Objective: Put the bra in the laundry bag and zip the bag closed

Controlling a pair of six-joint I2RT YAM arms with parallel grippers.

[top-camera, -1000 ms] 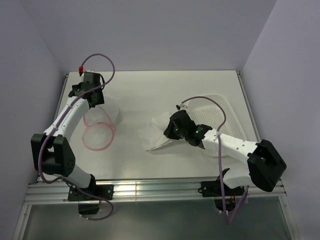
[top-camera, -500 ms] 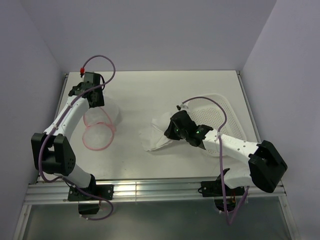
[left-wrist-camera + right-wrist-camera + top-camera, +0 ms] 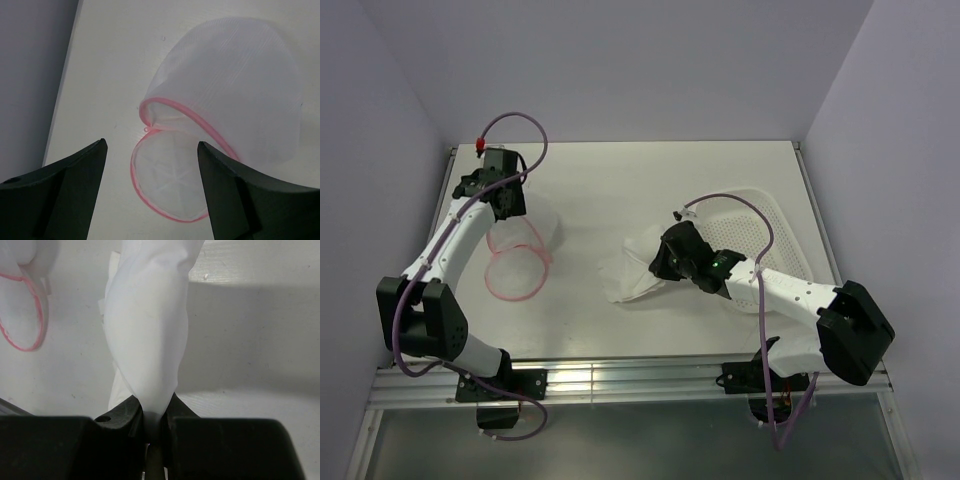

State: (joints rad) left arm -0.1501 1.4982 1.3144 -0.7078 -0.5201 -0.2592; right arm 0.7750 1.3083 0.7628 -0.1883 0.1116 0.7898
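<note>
Right hand [image 3: 152,412] pinched the bra [image 3: 147,335]; bag [image 3: 518,258] lay well to its left, near the wide-open left hand [image 3: 151,146].

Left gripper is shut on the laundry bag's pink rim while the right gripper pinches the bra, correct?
Not quite. The left gripper is open and grips nothing; the left wrist view shows the laundry bag lying on the table between its spread fingers. The right gripper does pinch the bra.
</note>
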